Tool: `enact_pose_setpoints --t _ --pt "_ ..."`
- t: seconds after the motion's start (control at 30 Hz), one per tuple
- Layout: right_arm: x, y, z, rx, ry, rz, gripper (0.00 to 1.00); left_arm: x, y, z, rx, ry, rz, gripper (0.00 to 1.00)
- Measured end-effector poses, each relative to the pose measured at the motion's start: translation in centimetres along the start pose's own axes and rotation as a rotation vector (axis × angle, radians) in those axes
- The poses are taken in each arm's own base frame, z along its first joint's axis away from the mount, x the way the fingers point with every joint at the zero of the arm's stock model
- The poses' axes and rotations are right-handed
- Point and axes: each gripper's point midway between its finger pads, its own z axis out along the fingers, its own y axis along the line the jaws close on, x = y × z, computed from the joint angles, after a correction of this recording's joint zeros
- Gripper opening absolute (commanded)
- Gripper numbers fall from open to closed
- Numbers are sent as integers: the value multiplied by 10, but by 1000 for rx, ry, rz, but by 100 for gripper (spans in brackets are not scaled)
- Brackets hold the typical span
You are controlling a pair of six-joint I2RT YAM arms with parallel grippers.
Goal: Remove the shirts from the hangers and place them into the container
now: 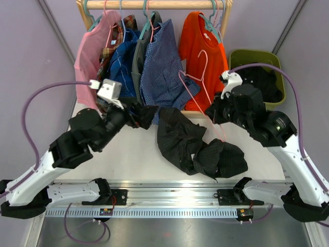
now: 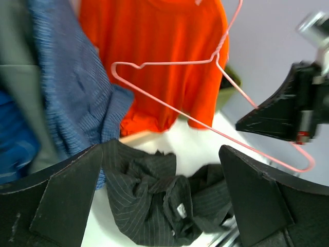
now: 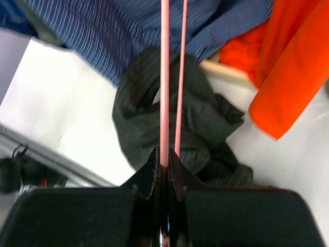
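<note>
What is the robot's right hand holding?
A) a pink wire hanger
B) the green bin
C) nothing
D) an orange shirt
A: the right hand is pinched shut on the thin bar of the pink wire hanger, which has no shirt on it.

Clearance on the table [image 1: 139,159]: open at near left, blocked at centre and rear.

Bare tabletop lies between the left arm [image 1: 77,144] and the black shirt [image 1: 185,141], which is heaped across the centre almost to the near edge. The row of hanging shirts [image 1: 149,62] closes off the far edge. A pink hanger [image 3: 164,77], pinched in the right gripper [image 3: 163,159], slants across the gap beside the orange shirt [image 1: 200,46]. The right arm [image 1: 272,128] sits between the table centre and the bin [image 1: 241,55]. The bin mouth is reachable from above, though dark cloth inside appears to fill part of it.
</note>
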Motion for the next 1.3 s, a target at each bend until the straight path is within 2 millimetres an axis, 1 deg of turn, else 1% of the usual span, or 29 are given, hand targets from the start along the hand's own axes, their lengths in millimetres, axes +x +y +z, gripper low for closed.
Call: enact_pose_setpoints --t 0.07,0.13,0.23,0.33,0.4,0.43,0.5,0.67,0.73,0.8,0.9,1.0,1.1,1.17,1.3 --pt "-13 -3 9 40 -21 -8 0 -10 10 -16 -20 -53 -42 99" --pt "-28 -4 20 72 -47 -18 0 -1 18 -20 -40 -51 -61 99" --pt "-49 -4 33 108 -86 -27 0 40 26 -11 -79 39 -42 99" --pt "-73 -2 47 136 -132 -39 0 88 34 -3 -118 156 -4 99" --pt "-91 1 56 154 -167 -51 0 107 40 -4 -136 205 12 99" --pt "-99 2 61 163 -179 -58 0 112 42 -6 -140 215 12 99" --pt "-116 4 70 176 -211 -68 0 110 43 -9 -138 208 3 99" --pt "-155 10 95 211 -275 -99 0 90 44 -24 -116 142 -43 99" --pt "-165 11 106 221 -290 -105 0 86 44 -27 -110 124 -61 99" --pt "-172 10 117 232 -297 -102 0 85 45 -30 -108 117 -73 99" --pt "-178 -2 135 262 -296 -85 0 87 46 -32 -108 116 -82 99" --pt "-180 -23 147 304 -286 -52 0 91 47 -32 -112 124 -88 99" --pt "-182 -42 151 341 -286 -18 0 92 47 -32 -115 130 -89 99" --pt "-184 -51 150 350 -290 4 0 92 48 -33 -115 129 -91 99" --pt "-183 -57 153 348 -290 30 0 92 48 -33 -115 129 -94 99"
